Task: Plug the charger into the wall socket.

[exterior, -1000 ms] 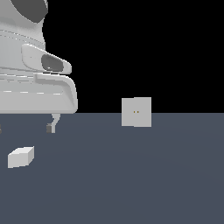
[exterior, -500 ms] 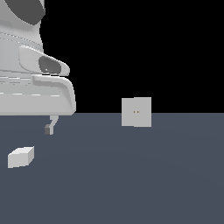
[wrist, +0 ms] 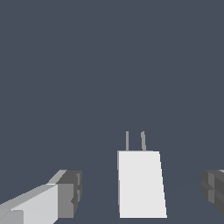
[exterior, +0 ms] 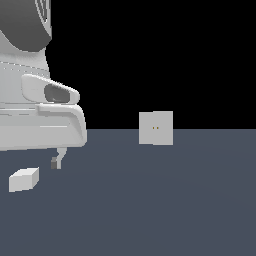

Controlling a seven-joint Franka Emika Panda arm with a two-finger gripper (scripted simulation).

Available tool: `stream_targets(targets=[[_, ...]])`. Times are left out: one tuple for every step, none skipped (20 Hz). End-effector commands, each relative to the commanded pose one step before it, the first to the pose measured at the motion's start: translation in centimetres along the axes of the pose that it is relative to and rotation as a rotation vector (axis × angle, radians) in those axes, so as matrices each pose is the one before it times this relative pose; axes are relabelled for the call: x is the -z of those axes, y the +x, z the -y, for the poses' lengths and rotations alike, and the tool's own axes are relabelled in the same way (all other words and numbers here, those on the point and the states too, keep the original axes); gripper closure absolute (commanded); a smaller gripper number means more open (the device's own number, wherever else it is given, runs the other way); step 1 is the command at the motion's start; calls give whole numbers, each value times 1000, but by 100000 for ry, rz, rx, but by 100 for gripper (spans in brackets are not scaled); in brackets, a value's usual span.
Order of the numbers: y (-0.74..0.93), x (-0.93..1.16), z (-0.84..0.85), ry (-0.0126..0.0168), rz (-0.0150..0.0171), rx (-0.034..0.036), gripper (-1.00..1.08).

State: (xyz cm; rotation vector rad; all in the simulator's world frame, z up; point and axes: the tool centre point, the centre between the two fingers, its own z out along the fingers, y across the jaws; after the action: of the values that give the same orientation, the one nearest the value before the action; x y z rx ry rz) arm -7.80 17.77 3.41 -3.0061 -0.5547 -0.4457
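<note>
Charger (wrist: 141, 183) lies loose between the parted fingers (wrist: 65, 194); likely light and rigid, best pinched across its flat sides, clear of the prongs (wrist: 135, 141).

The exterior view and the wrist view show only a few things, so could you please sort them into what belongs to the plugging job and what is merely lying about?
Belongs to the job:
- charger, between the open fingers
- wall socket
- gripper

Just lying about:
- nothing else; only the dark floor
</note>
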Motion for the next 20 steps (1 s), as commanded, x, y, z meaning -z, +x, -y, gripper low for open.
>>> stream_targets(targets=[[-325, -1001, -3, -24, 18, 16, -92], [-86, -305, 4, 0, 0, 0, -92], [-70, -257, 6, 0, 0, 0, -92], [-55, -204, -32, -15, -11, -66, -92], [-41, -163, 6, 0, 0, 0, -92], [-28, -116, 5, 0, 0, 0, -92], [-16, -70, 3, 0, 0, 0, -92], [-5, -23, 1, 0, 0, 0, -92], [0, 0, 0, 0, 0, 0, 108], [0, 0, 0, 0, 0, 0, 108], [0, 0, 0, 0, 0, 0, 108], [0, 0, 0, 0, 0, 0, 108], [0, 0, 0, 0, 0, 0, 108], [0, 0, 0, 0, 0, 0, 108], [0, 0, 0, 0, 0, 0, 108], [0, 0, 0, 0, 0, 0, 108], [0, 0, 0, 0, 0, 0, 108], [0, 0, 0, 0, 0, 0, 108], [-6, 17, -42, -5, 2, -69, 108], [11, 9, -39, -23, 0, -65, 108]])
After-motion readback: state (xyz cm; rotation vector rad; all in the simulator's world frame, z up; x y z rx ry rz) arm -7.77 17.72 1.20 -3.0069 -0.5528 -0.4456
